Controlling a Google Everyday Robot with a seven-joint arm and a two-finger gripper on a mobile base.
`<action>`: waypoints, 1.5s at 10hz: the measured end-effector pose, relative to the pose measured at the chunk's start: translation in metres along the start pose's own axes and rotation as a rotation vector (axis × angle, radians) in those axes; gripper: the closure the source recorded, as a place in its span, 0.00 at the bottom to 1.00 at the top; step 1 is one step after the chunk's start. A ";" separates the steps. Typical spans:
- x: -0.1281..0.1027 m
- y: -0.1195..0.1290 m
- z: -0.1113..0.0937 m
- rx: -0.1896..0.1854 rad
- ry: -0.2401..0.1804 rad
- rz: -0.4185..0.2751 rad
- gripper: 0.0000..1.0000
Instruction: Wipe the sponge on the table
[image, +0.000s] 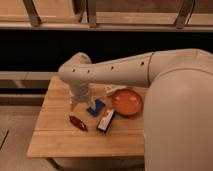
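Observation:
The sponge is a small bright blue flat block lying on the light-brown wooden table, near its middle. My white arm reaches in from the right and bends down over the table. The gripper hangs at the end of the wrist, just left of the sponge and well above the tabletop. The wrist hides much of the gripper.
An orange bowl sits right of the sponge. A black-and-white box lies in front of the sponge, and a slim dark red object lies to its left. A white item peeks out behind the bowl. A dark wall and railing stand behind.

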 end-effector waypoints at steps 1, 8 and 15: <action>-0.014 0.000 0.002 -0.018 -0.032 -0.023 0.35; -0.058 -0.020 0.072 -0.162 -0.018 0.053 0.35; -0.062 -0.025 0.084 -0.136 -0.001 0.064 0.35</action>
